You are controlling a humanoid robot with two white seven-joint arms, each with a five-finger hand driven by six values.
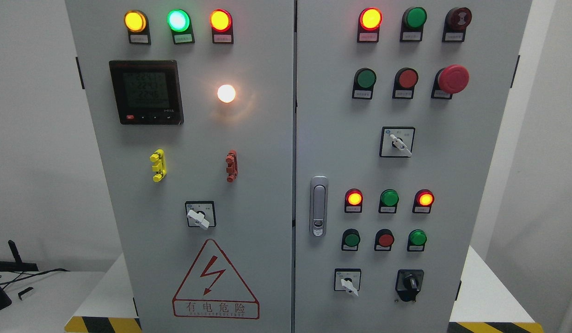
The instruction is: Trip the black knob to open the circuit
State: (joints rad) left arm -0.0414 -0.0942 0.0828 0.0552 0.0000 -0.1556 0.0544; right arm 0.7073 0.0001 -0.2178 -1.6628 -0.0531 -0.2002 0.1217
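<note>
Button labels (411, 35) too small; meter digits (146, 90) blurred.

Single head view, facing cabinet (198, 185) front squarely, close, slightly downward; both door panels fill frame.

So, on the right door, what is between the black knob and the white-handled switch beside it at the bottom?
Nothing: in the head view, bare grey panel separates the black knob from the white-handled switch.
</note>
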